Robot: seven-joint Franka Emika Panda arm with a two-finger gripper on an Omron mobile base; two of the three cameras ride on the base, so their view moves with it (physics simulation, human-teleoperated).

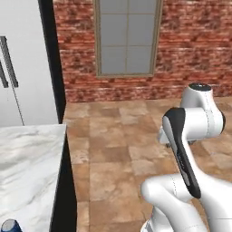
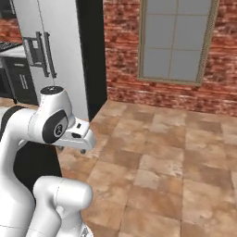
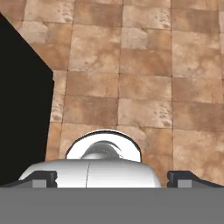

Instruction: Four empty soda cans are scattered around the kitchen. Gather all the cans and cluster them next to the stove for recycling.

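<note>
We see a folded white arm (image 1: 190, 149) over a brown tiled floor (image 1: 118, 149), facing a red brick wall (image 1: 77, 54) with a grey paned window (image 1: 128, 36). We take the marble counter (image 1: 27, 167) as our landmark. In the left base view it fills the lower left, and at its near edge, by the bottom of the frame, the top of a blue soda can (image 1: 11, 225) pokes into view; we cannot read its label. Behind the counter stands a pale refrigerator (image 1: 20, 63) with long dark handles, and the floor lies to the counter's right. The right base view shows little countertop but adds what the other lacks: beyond the refrigerator (image 2: 51, 51), at the far left edge, a strip of dark cabinets (image 2: 18, 83) with a sliver of black grating above, too small for us to name. The hand view looks straight down on the tiles, with the counter's black side (image 3: 22, 109) at left. The gripper (image 3: 113, 178) has its two dark fingertips (image 3: 43, 178) spread wide apart at the bottom corners, with nothing between them.
</note>
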